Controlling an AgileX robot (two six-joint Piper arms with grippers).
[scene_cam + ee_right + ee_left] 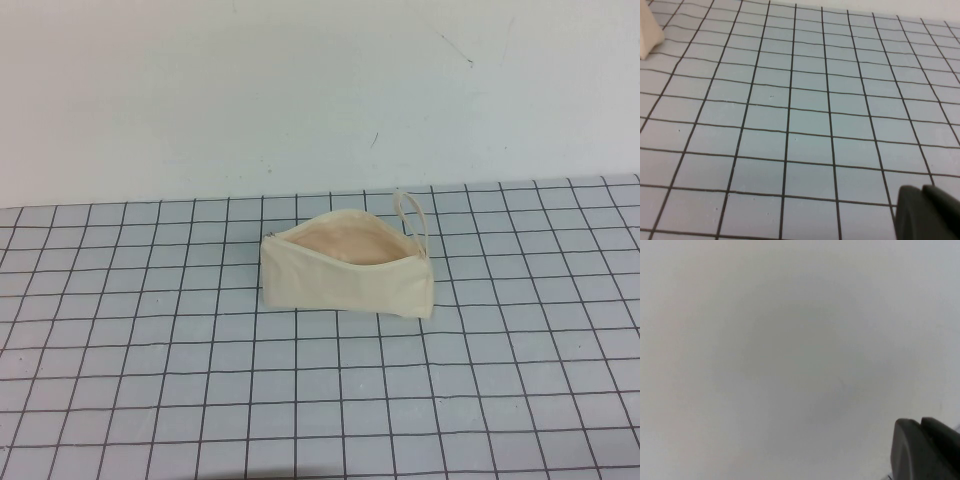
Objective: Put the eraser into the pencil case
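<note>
The pencil case (345,275) is a cream-white pouch standing on the grid mat near the middle of the high view. Its mouth is open upward and shows peach lining, and its loop strap (412,212) is at the far right end. One corner of it shows in the right wrist view (647,30). The eraser is not visible in any view. Neither arm shows in the high view. My left gripper (920,421) is shut and empty, facing a plain pale surface. My right gripper (922,189) is shut and empty, low over the mat to the right of the pouch.
The blue-grey mat with black grid lines (300,400) covers the near part of the table. A plain white surface (300,90) lies beyond its far edge.
</note>
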